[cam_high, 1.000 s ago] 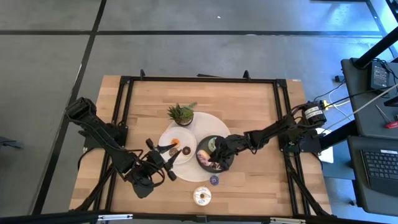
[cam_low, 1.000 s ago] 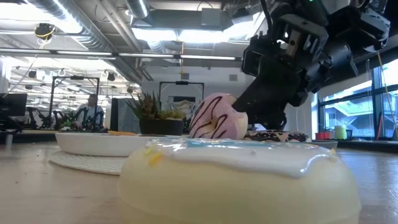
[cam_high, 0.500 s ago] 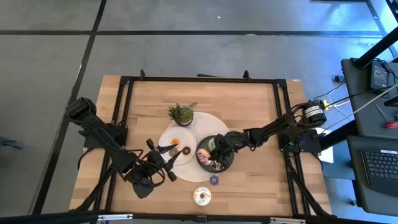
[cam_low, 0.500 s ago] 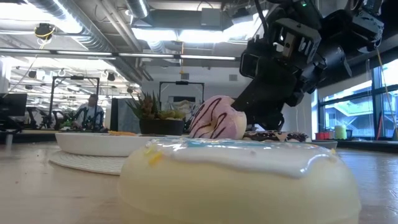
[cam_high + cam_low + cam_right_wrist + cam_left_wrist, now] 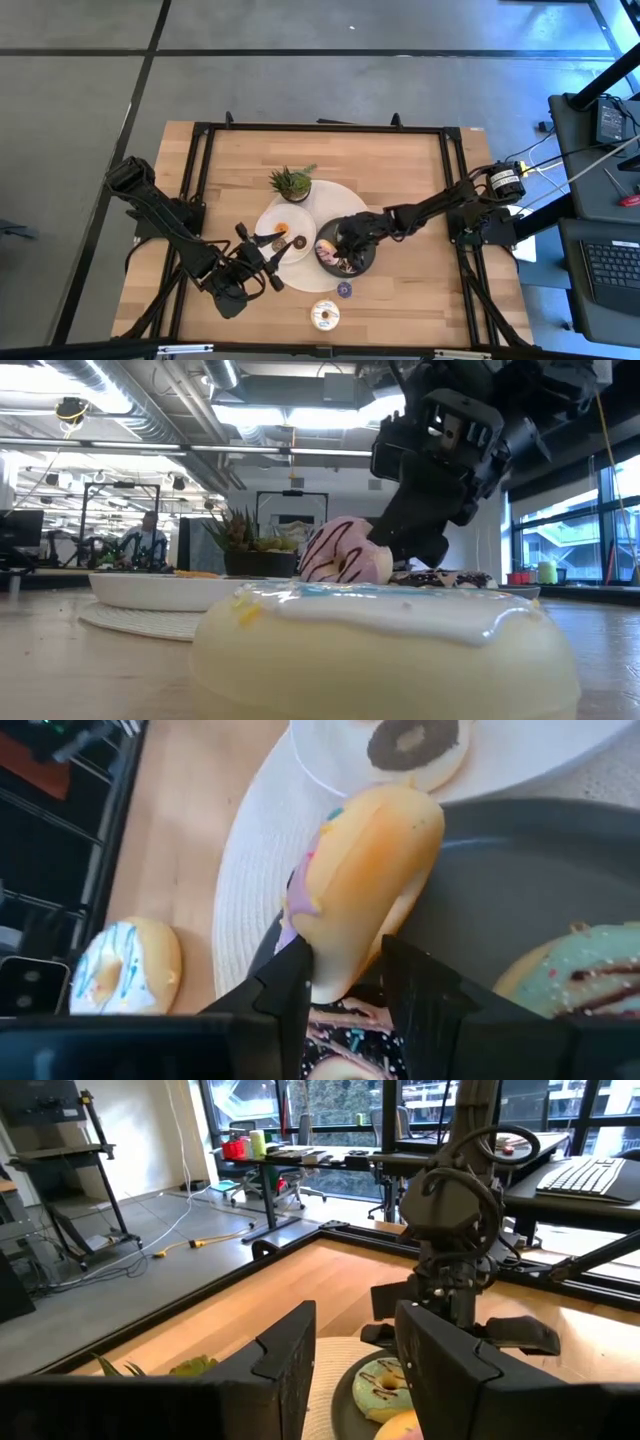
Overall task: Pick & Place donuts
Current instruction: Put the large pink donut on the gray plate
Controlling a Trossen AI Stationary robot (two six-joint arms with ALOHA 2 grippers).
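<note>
My right gripper [image 5: 338, 245] hovers over the dark plate [image 5: 362, 262], shut on a pink-iced donut [image 5: 372, 870] that also shows in the low view [image 5: 345, 555]. A green-iced donut [image 5: 575, 970] and a chocolate-sprinkled one [image 5: 340, 1035] lie on that plate. On the white plate [image 5: 268, 222] sit an orange mini donut [image 5: 283, 227] and a brown one [image 5: 415, 745]. A white-iced donut [image 5: 324, 315] and a purple mini [image 5: 344, 289] lie on the table near the front edge. My left gripper [image 5: 355, 1350] stands open, level, beside the white plate, with nothing between its fingers. My right gripper pinches the pink donut's lower rim [image 5: 335, 970] between its two fingers, one on the iced side, the other on the tan underside. The fingers slant down from the table's right. The donut stands on edge over the dark plate; whether its lower edge rests there is hidden.
A small potted plant [image 5: 291, 183] stands behind the white plate. Both plates sit on a round pale mat [image 5: 340, 200]. A black frame [image 5: 200, 150] runs around the tabletop. Bare wood lies at the far side and right of the plates.
My right gripper has leaned a little toward the table's left and tipped at the wrist, still shut on the pink donut. The donut stays on edge over the dark plate.
</note>
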